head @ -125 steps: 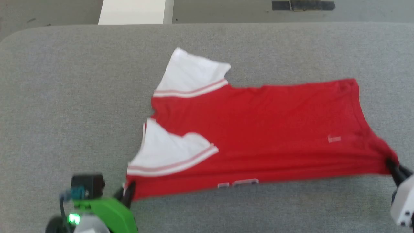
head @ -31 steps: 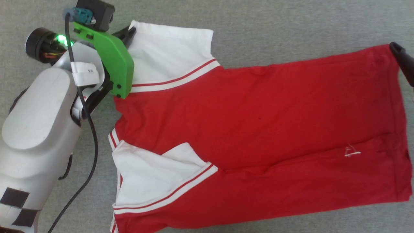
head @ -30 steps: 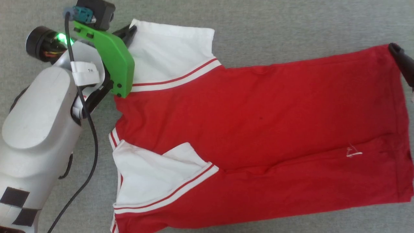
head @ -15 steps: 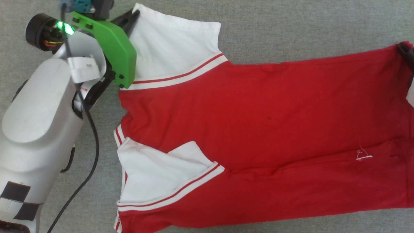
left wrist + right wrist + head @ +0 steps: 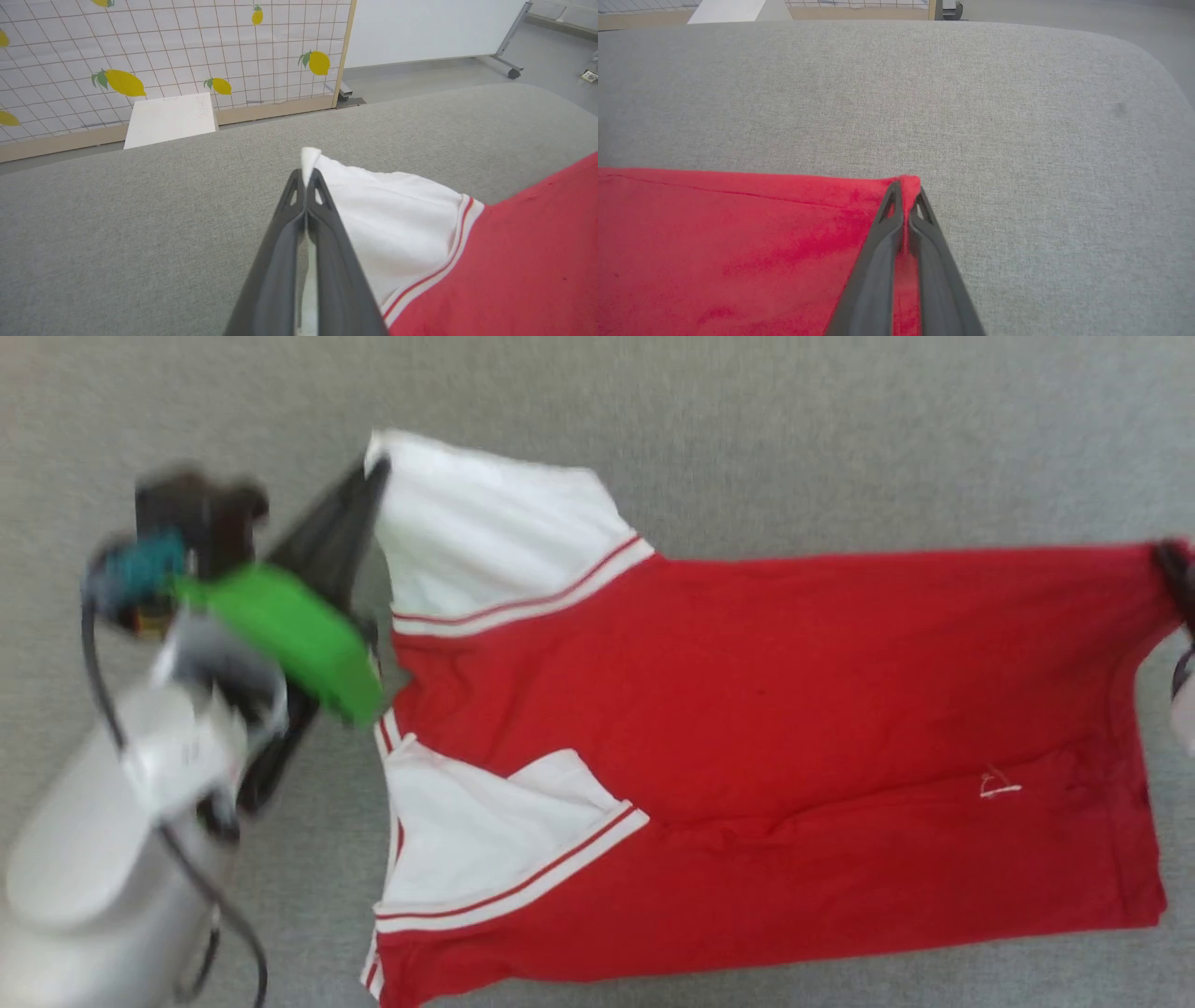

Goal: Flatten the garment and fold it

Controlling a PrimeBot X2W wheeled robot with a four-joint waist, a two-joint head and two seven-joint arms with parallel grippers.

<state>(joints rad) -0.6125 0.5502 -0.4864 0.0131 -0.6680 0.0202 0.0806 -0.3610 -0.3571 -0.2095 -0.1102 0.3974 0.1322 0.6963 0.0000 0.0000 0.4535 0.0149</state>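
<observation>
Head view: shirt (image 5: 747,728) spread flat on grey cloth (image 5: 840,429), left gripper (image 5: 376,471) at its far-left sleeve, right gripper (image 5: 1169,556) at its far-right hem corner. Left wrist view: jaws pinch the white sleeve tip. Right wrist view: jaws pinch the red corner.

You see your left gripper (image 5: 306,179) with its two dark fingers pressed together on the white sleeve corner of the red short-sleeved jersey T-shirt (image 5: 514,261), which spreads over the grey fabric-covered table (image 5: 140,224). Past the table's far edge stand a flat white slab (image 5: 170,119) and a lemon-printed grid panel (image 5: 163,51).
</observation>
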